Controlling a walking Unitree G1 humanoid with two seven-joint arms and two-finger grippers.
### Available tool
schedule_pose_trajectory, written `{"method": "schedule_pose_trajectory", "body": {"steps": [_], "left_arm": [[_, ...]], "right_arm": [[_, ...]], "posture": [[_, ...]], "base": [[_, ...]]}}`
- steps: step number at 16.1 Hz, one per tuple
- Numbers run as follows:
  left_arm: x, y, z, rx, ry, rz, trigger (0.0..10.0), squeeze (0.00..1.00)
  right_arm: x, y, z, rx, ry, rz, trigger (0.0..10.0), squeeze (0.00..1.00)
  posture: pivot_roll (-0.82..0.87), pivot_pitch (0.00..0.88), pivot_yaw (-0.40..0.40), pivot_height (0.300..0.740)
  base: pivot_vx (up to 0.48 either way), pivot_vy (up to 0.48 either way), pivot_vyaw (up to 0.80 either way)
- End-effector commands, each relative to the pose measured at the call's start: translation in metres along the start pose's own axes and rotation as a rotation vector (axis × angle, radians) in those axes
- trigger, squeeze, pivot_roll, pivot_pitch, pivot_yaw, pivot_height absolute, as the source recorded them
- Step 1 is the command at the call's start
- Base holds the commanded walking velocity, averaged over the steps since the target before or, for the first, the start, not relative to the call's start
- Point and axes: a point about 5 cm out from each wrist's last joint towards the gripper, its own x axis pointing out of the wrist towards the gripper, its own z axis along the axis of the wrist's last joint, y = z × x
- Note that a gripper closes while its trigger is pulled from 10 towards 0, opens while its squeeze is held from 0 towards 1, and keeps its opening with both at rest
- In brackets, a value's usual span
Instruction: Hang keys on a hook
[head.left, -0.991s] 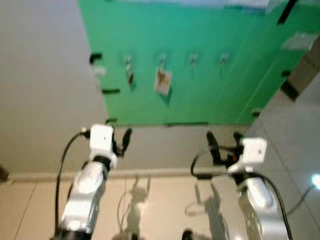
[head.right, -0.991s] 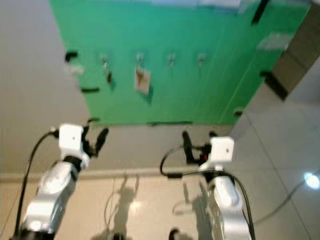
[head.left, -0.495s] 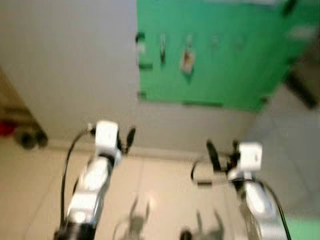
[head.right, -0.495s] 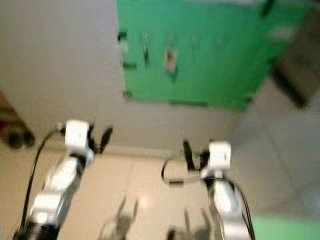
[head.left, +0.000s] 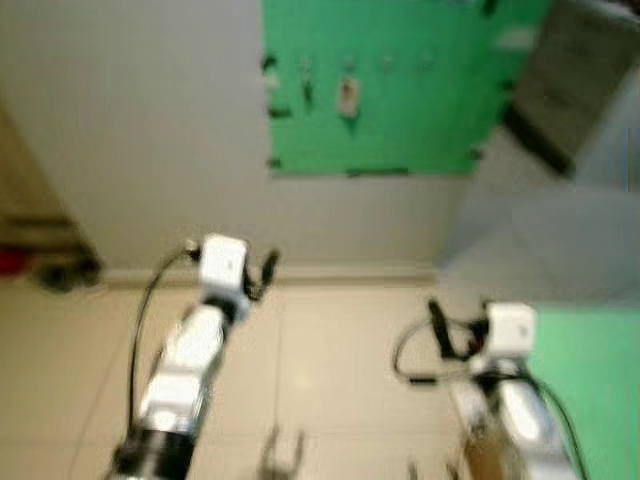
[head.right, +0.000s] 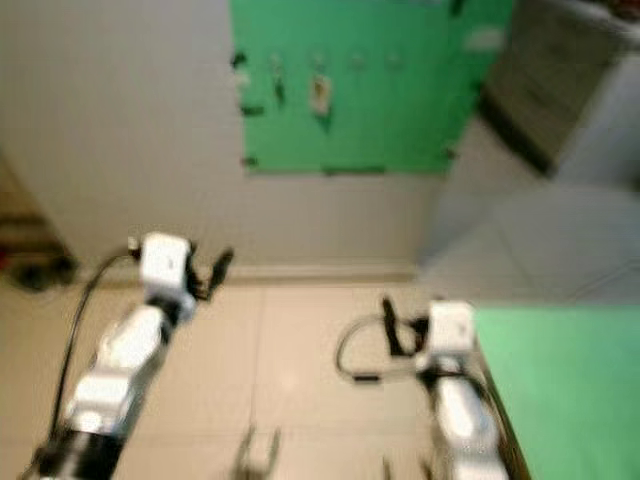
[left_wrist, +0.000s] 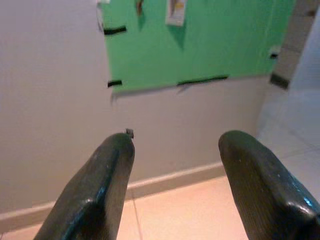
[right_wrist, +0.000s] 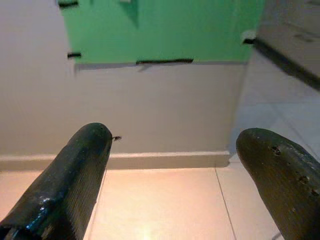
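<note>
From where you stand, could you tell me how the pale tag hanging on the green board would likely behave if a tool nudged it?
The tag hangs from a single hook on the green board, so it would probably swing rather than resist. It looks flat and thin, so likely light and somewhat floppy. The view is blurred, so its material is unclear. Both tools, left and right, are open and far from it.

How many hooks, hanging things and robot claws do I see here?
Hooks on the green board: 4
Hanging things: 2, a dark item and a pale tag
Grippers: 2, left gripper and right gripper
Total: 8
</note>
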Motion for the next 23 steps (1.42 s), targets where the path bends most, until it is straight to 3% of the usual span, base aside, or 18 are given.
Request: {"method": "schedule_pose_trajectory", "body": {"steps": [1,5,9,11,12,13,15,16,17,18,19,20,21,23], "left_arm": [[0.003,-0.003,-0.004,0.01,0.032,-0.006,10.0,0.0],[0.006,-0.016,-0.008,0.021,0.041,-0.087,10.0,0.0],[0.003,-0.007,-0.012,-0.053,0.037,-0.077,10.0,0.0],[-0.028,0.005,-0.026,-0.049,0.042,-0.061,10.0,0.0],[-0.049,0.008,-0.041,-0.001,0.081,-0.102,10.0,0.0],[-0.053,0.007,-0.045,0.013,0.089,-0.117,10.0,0.0],[-0.039,0.004,-0.05,0.017,0.096,-0.099,10.0,0.0],[-0.025,0.009,-0.051,0.045,0.076,-0.025,10.0,0.0],[-0.025,0.012,-0.047,0.064,0.018,0.02,10.0,0.0],[-0.03,0.017,-0.035,0.143,-0.09,0.054,10.0,0.0],[-0.032,0.019,-0.032,0.174,-0.118,0.069,10.0,0.0],[-0.035,0.022,-0.035,0.146,-0.101,0.098,10.0,0.0],[-0.03,0.023,-0.049,0.037,0.011,0.102,10.0,0.0],[-0.015,0.019,-0.036,0.066,-0.043,0.075,10.0,0.0]], "right_arm": [[-0.002,0.001,-0.001,-0.035,0.007,0.005,10.0,0.0],[-0.022,-0.005,-0.007,-0.023,0.015,-0.062,10.0,0.0],[-0.029,-0.016,0.003,0.047,-0.059,-0.203,10.0,0.0],[-0.035,-0.023,0.007,0.011,-0.074,-0.249,10.0,0.0],[-0.036,-0.025,0.006,-0.007,-0.061,-0.236,10.0,0.0],[-0.036,-0.025,0.006,-0.012,-0.06,-0.233,10.0,0.0],[-0.029,-0.026,0.011,-0.038,-0.071,-0.21,10.0,0.0],[-0.027,-0.027,0.014,-0.051,-0.1,-0.213,10.0,0.0],[-0.027,-0.028,0.016,-0.055,-0.129,-0.221,10.0,0.0],[-0.029,-0.029,0.019,-0.079,-0.172,-0.236,10.0,0.0],[-0.029,-0.029,0.019,-0.085,-0.182,-0.242,10.0,0.0],[-0.03,-0.032,0.018,-0.054,-0.186,-0.281,10.0,0.0],[-0.029,-0.035,0.013,-0.033,-0.159,-0.306,10.0,0.0],[-0.026,-0.038,0.007,-0.013,-0.127,-0.328,10.0,0.0]], "posture": [[-0.08,0.0,0.05,0.74],[-0.13,0.0,0.082,0.74],[-0.14,0.0,0.095,0.74],[-0.14,0.0,0.094,0.74],[-0.12,0.0,0.083,0.74],[-0.12,0.0,0.081,0.74],[-0.1,0.0,0.059,0.74],[-0.1,0.0,0.055,0.74],[-0.1,0.0,0.051,0.74],[-0.09,0.0,0.045,0.74],[-0.1,0.0,0.046,0.74],[-0.09,0.0,0.043,0.74],[-0.09,0.0,0.042,0.74],[-0.1,0.0,0.043,0.74]], "base": [[0.0,0.0,0.0],[0.0,0.0,-0.17],[0.0,0.36,-0.8],[0.0,0.48,-0.8],[0.0,0.48,-0.8],[0.0,0.48,-0.8],[0.0,0.471,-0.8],[0.0,0.0,-0.8],[0.0,0.0,-0.8],[0.0,0.0,-0.8],[0.0,0.0,-0.8],[0.0,0.0,-0.8],[0.0,0.0,-0.8],[0.0,0.0,-0.8]]}}
